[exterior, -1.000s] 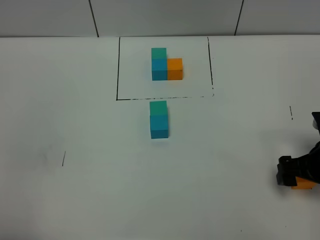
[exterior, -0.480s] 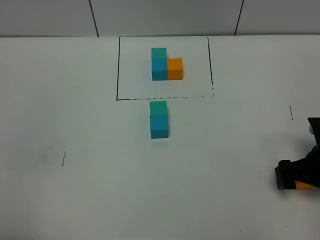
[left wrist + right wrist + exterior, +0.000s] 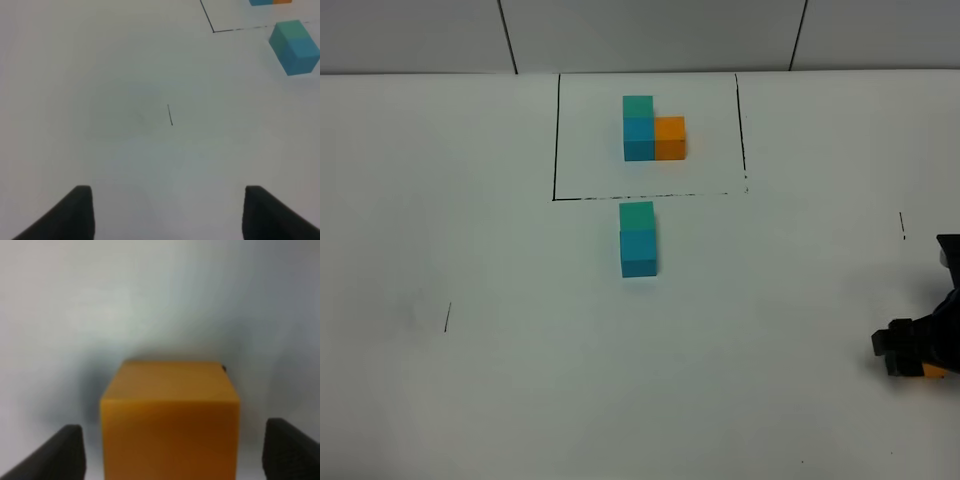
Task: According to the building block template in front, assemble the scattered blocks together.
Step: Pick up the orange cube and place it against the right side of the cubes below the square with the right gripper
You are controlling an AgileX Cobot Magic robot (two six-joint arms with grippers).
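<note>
The building block template (image 3: 653, 128) is a teal, blue and orange L inside a thin black drawn rectangle at the back middle. Just in front of it, the scattered teal cube (image 3: 637, 215) and blue cube (image 3: 638, 252) sit joined in a line; both also show in the left wrist view, the teal cube (image 3: 292, 30) and the blue cube (image 3: 301, 56). The scattered orange cube (image 3: 934, 371) (image 3: 170, 415) lies at the far right edge, mostly covered by my right gripper (image 3: 910, 350) (image 3: 170, 440). Its jaws straddle the cube with a gap on each side. My left gripper (image 3: 167, 210) is open over bare table.
Short black pen marks lie on the white table at the left (image 3: 447, 317) (image 3: 170, 115) and at the right (image 3: 902, 226). The table's back edge meets a grey wall behind the template.
My right gripper has settled lower over the orange cube, hiding more of it, and its jaws have drawn closer together. The left arm and the other cubes have not moved.
</note>
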